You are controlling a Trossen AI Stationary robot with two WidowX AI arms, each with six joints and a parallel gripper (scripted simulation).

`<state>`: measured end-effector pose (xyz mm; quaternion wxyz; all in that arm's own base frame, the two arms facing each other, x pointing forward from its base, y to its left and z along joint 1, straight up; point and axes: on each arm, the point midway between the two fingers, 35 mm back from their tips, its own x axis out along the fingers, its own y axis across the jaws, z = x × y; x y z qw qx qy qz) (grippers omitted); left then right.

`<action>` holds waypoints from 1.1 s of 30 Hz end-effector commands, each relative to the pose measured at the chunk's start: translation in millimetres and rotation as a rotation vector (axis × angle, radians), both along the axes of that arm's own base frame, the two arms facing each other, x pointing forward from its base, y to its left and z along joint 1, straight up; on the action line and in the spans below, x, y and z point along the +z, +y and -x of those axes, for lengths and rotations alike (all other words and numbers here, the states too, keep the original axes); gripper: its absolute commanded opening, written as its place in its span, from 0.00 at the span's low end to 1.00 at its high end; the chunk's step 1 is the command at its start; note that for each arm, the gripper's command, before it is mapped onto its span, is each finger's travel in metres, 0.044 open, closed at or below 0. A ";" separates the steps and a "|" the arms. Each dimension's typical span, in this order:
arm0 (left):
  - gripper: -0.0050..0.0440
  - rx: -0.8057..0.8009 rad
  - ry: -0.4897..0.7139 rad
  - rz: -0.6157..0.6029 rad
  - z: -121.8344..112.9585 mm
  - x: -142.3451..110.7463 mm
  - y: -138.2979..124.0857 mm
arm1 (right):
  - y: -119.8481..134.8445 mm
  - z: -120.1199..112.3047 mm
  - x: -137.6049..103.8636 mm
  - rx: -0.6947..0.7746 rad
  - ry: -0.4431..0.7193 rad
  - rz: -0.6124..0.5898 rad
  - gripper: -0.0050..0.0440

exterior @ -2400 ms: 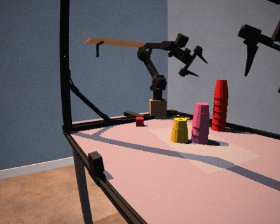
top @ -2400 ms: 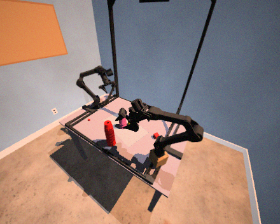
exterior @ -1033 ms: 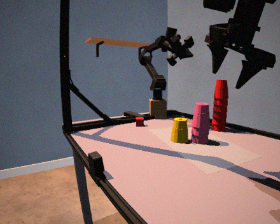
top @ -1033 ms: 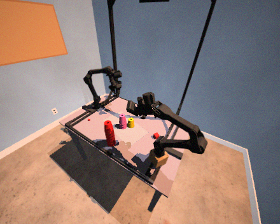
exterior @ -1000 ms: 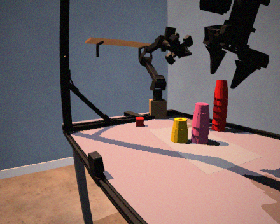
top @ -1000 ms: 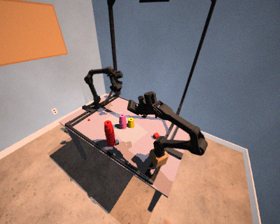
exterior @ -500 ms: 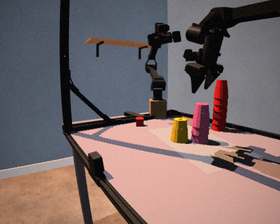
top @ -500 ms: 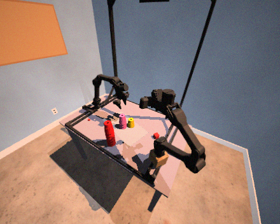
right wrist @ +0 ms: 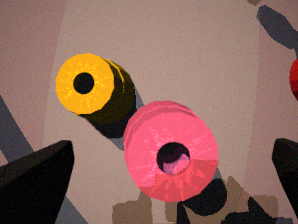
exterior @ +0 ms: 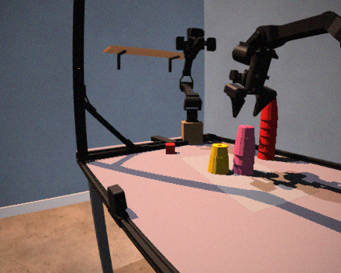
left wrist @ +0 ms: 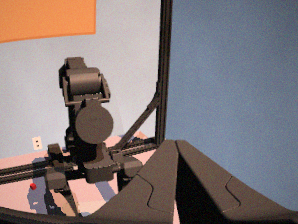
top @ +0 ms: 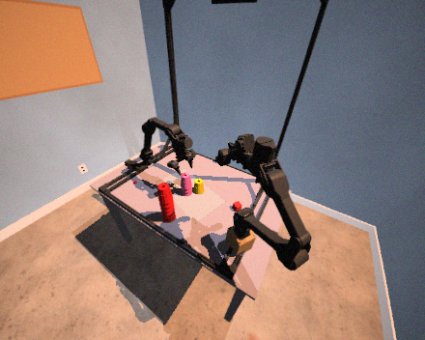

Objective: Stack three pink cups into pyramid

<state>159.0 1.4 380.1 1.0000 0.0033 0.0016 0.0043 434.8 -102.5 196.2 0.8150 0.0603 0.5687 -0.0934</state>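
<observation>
The pink cups [top: 185,184] stand nested in one upright stack on the pale mat, also in the exterior view [exterior: 244,150] and from above in the right wrist view [right wrist: 172,156]. My right gripper [exterior: 246,112] hangs open and empty right above that stack, apart from it; it also shows in the top view [top: 182,166]. My left gripper [top: 221,155] is raised high over the table's far side, away from the cups. Its fingers [left wrist: 174,148] are shut on nothing.
A yellow cup [exterior: 218,159] stands right beside the pink stack. A tall red cup stack [exterior: 268,129] stands behind it. A small red cube [exterior: 170,148] and a wooden block [exterior: 191,132] under the left arm's base lie near the table's edge. A black frame surrounds the table.
</observation>
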 end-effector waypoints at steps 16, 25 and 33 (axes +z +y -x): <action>0.10 -0.009 -0.003 0.007 1.7 0.6 -1.4 | -2.2 -3.0 -26.8 -0.012 0.002 -0.008 1.00; 0.10 -0.009 -0.003 0.007 1.7 0.6 -1.4 | -2.2 -3.0 -41.1 -0.012 0.002 -0.009 1.00; 0.10 -0.009 -0.003 0.007 1.7 0.6 -1.4 | -2.2 -2.8 -46.6 -0.012 0.002 -0.009 0.95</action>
